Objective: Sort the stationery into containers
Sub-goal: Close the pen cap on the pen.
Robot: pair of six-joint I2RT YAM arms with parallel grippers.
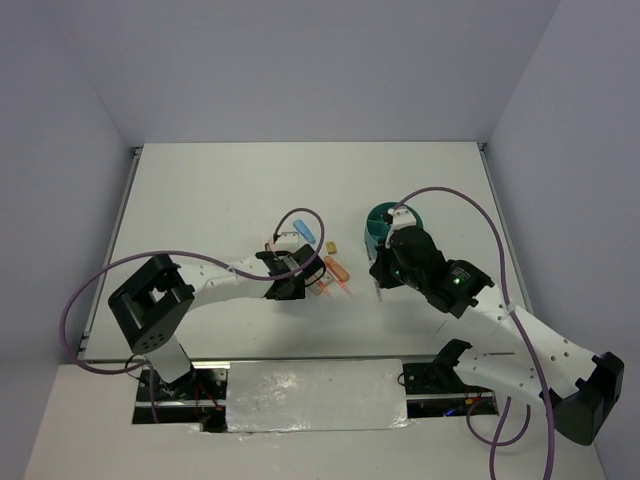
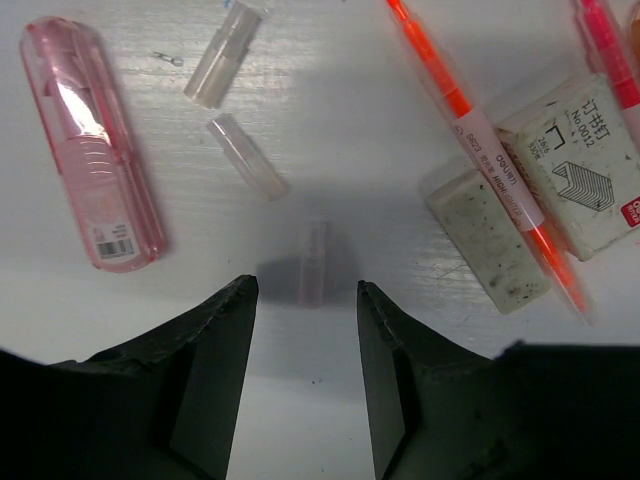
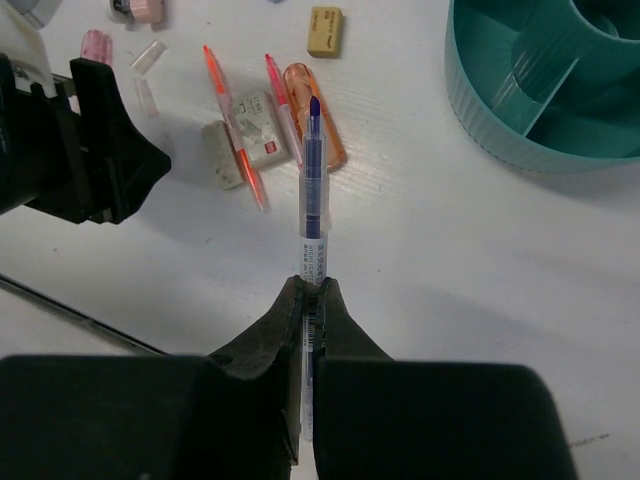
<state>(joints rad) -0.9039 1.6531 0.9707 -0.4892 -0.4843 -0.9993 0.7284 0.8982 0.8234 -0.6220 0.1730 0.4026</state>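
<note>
Surface (image 1: 200,200): white, walled on three sides.

A loose cluster lies between the two arms.
- Orange-red pen (image 2: 490,150) lies across a speckled grey eraser (image 2: 485,240) and runs along the edge of a white staple box (image 2: 585,160).
- A pinkish-red pen (image 3: 280,95) is just beside the box, with an orange oblong piece (image 3: 335,145) on its other side.
- Tan block (image 3: 325,30) sits apart, farther out.
- Blue oblong piece (image 1: 303,231) is on the far side of the left arm.
- Pink oblong case (image 2: 95,150) is translucent, with a barcode label at one end. It lies flat beside two clear caps (image 2: 245,155).

Left pincer (image 2: 305,295) is spread and holds nothing, low over the surface. A small clear cap (image 2: 313,262) lies in its shadow, just ahead of the gap. In the right wrist view this black pincer fills the left side, near the eraser and the orange-red pen.

Right pincer (image 3: 310,295) is pressed together on a blue-tipped pen (image 3: 313,190), gripped near the middle.
- The pen has a clear barrel and a white printed label.
- The bare dark tip points away from the pincer toward the orange piece.
- The tip overlaps that piece in view; contact cannot be told.

Teal organiser cup (image 3: 500,90) is round, with a ribbed outer wall and inner dividers. It stands to the right of the held pen and apart from it. In the overhead view the right wrist covers part of its near side.
</note>
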